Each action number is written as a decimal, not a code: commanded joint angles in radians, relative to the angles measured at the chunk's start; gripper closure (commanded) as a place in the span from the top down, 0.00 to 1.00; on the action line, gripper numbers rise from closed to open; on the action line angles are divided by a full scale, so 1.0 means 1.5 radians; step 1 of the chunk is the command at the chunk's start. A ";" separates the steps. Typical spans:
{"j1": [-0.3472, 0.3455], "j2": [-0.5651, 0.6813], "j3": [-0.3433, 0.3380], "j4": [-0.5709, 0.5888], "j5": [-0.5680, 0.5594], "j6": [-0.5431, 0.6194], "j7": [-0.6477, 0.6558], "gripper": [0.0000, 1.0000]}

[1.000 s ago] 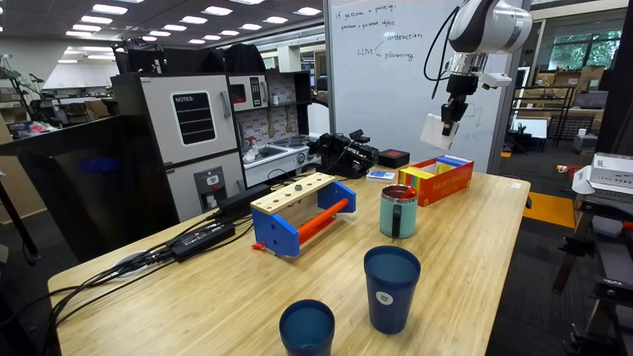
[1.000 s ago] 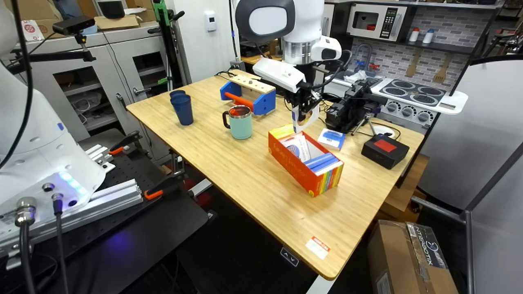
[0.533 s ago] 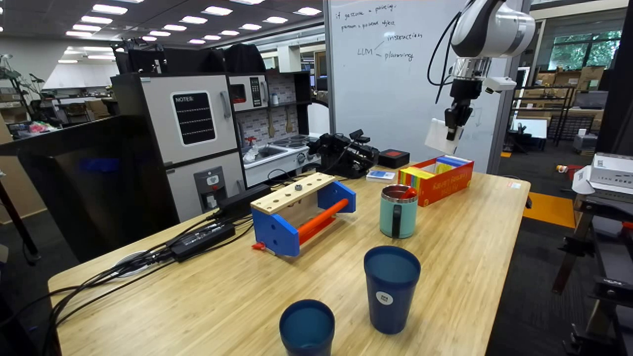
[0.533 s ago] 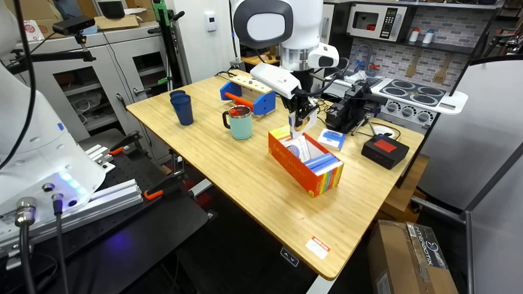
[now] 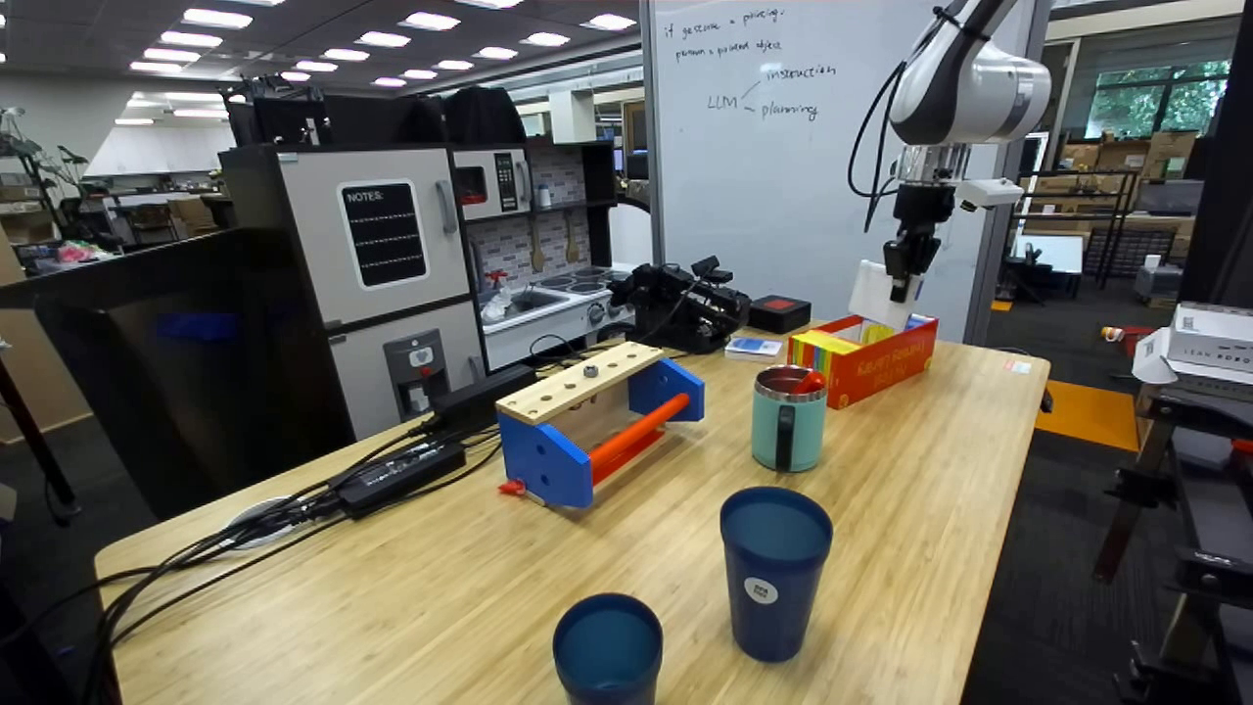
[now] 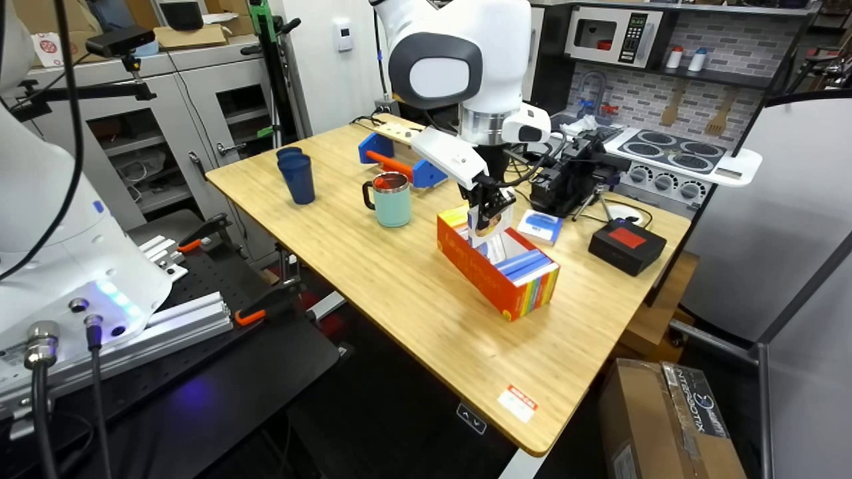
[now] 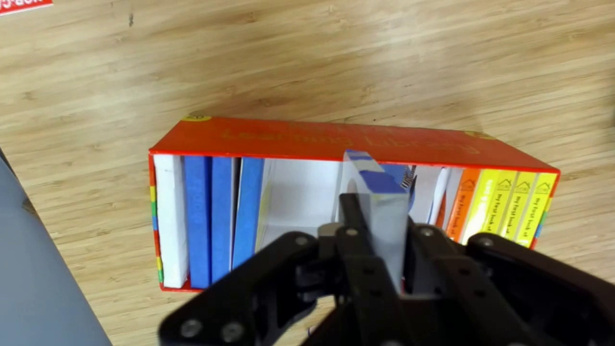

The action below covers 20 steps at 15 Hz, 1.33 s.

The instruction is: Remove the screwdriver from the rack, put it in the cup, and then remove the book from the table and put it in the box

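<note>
“Lower than half a second ago: the gripper [image 7: 383, 211] and the book [image 5: 874, 297] have come down together toward the box [image 7: 298, 139].”

“What can you read?”

“‘Learning Library’, faint, on the box's red side in the wrist view, and ‘my first book of’ on yellow spines [image 7: 531, 206] at one end. The whiteboard [image 5: 764, 196] carries ‘LLM’, ‘instruction’ and ‘planning’; a black panel [image 5: 384, 235] says ‘NOTES:’.”

“And the white-and-blue booklet [image 6: 540, 226] on the desk [image 6: 373, 266]?”

“Just beside the box; its print is too small to make out.”

“Where does the book sit in the gripper?”

“Clamped between the fingers [image 7: 355, 214], one against each cover, tilted and reaching past their tips, over the box's opening in both exterior views.”

“Has its lower edge passed the rim?”

“I cannot tell. In the wrist view its end covers a bit of that rim, and the fingers hide part of its cover.”

“Screwdriver [image 5: 810, 382]?”

“In the teal cup [image 5: 788, 431], it seems: a red-orange end shows at the mouth, and the rest is hidden inside.”

“What else is cut off?”

“One dark blue cup [image 5: 607, 651], by the lower edge of an exterior view; the rack [image 6: 374, 146] is partly behind the robot arm [image 6: 492, 73] in an exterior view.”
</note>
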 commanded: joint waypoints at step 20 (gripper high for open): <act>-0.037 0.090 0.022 0.089 -0.007 -0.034 0.027 0.54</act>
